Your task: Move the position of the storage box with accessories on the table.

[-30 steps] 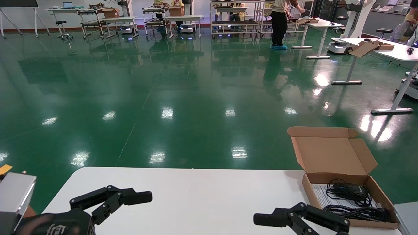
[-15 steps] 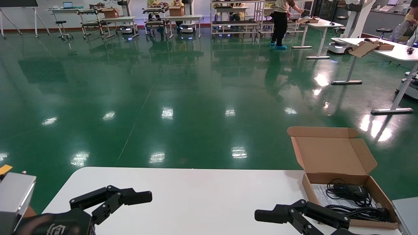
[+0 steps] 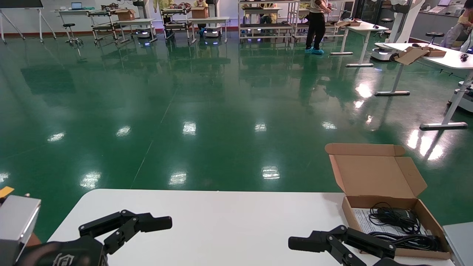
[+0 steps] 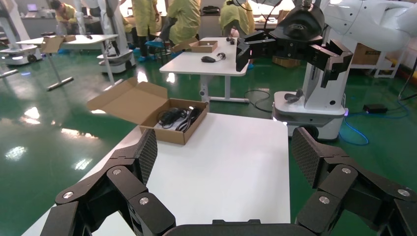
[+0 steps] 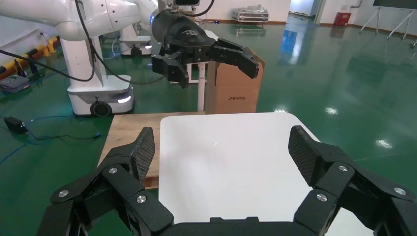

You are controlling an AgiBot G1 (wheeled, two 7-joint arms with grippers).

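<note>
Both claws hover spread open over your desk point(image 3: 229, 221); the storage box point(image 3: 391, 218), lid up, sits at the far right corner, just beyond the right claw point(image 3: 332, 245), well apart from the left claw point(image 3: 129, 227).

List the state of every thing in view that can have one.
Box: lid open, on the table at its far right corner.
Cables: coiled, inside box.
Paper: flat, under cables.
Left gripper: open, empty.
Right gripper: open, empty, beside box.
</note>
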